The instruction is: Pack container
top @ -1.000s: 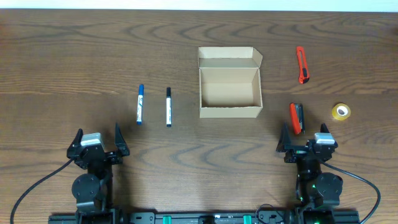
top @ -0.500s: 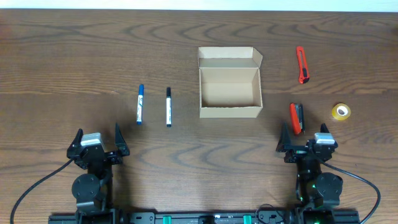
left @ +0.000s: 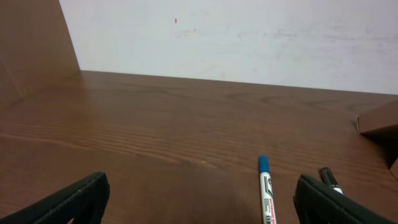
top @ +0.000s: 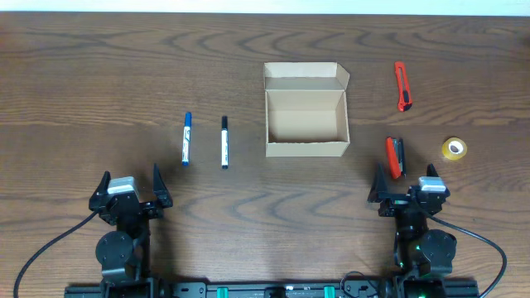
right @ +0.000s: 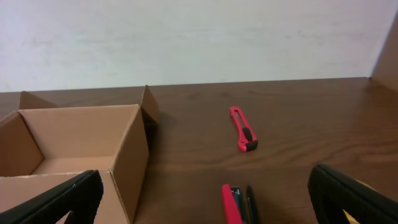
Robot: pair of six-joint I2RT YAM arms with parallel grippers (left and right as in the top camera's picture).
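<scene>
Both grippers sit at the near edge of the dark brown wooden table (top: 83, 83), holding nothing. The left gripper (top: 130, 180) (left: 199, 205) and the right gripper (top: 405, 184) (right: 205, 202) each have their black fingers spread wide apart.

In the left wrist view only a corner of the small tan cardboard box with a flap lid (top: 306, 149) (left: 379, 118) shows at the right edge. The black-capped white marker (top: 224, 142) (left: 329, 179) is partly covered there by a finger, and the blue-capped white marker (top: 186, 139) (left: 266, 190) runs off the bottom edge. In the right wrist view the box (right: 130, 155) is cut off on the left and its lower front is hidden behind a finger. The red-and-black stapler (top: 395, 157) (right: 233, 202) is cut by the bottom edge, and its lower end cannot be made out.

The box stands mid-table, open top upward, its long axis running left to right. Its lid is folded back on the far side. It lies between the markers on the left and, on the right, the stapler and the slim red box cutter (top: 402, 86) (right: 242, 129) farther back. A small yellow tape roll (top: 453, 149) lies far right.
</scene>
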